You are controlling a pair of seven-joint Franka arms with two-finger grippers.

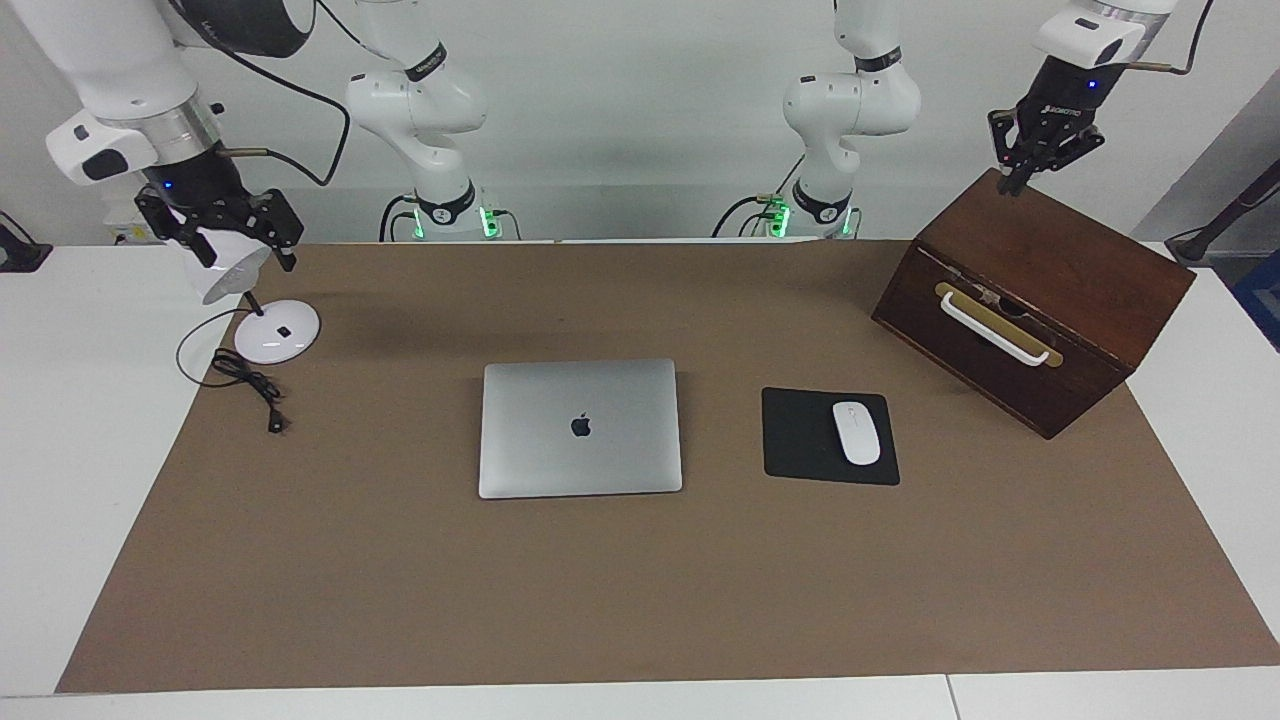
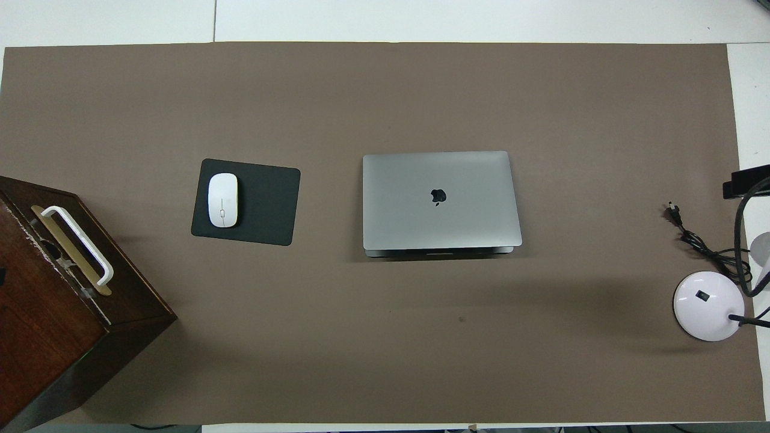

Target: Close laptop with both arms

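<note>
The silver-grey laptop (image 1: 580,428) lies in the middle of the brown mat with its lid slightly raised off its base and the apple logo up. In the overhead view (image 2: 441,198) a thin strip of the base shows under the lid's edge nearest the robots. My right gripper (image 1: 245,250) hangs open and empty in the air over the head of a white desk lamp, at the right arm's end. My left gripper (image 1: 1040,165) hangs nearly closed and empty over the top of the wooden box, at the left arm's end. Both are well away from the laptop.
A black mouse pad (image 1: 800,440) with a white mouse (image 1: 856,432) lies beside the laptop toward the left arm's end. A dark wooden box (image 1: 1040,300) with a white handle stands past it. A white lamp base (image 1: 277,330) and its loose cord (image 1: 250,385) sit toward the right arm's end.
</note>
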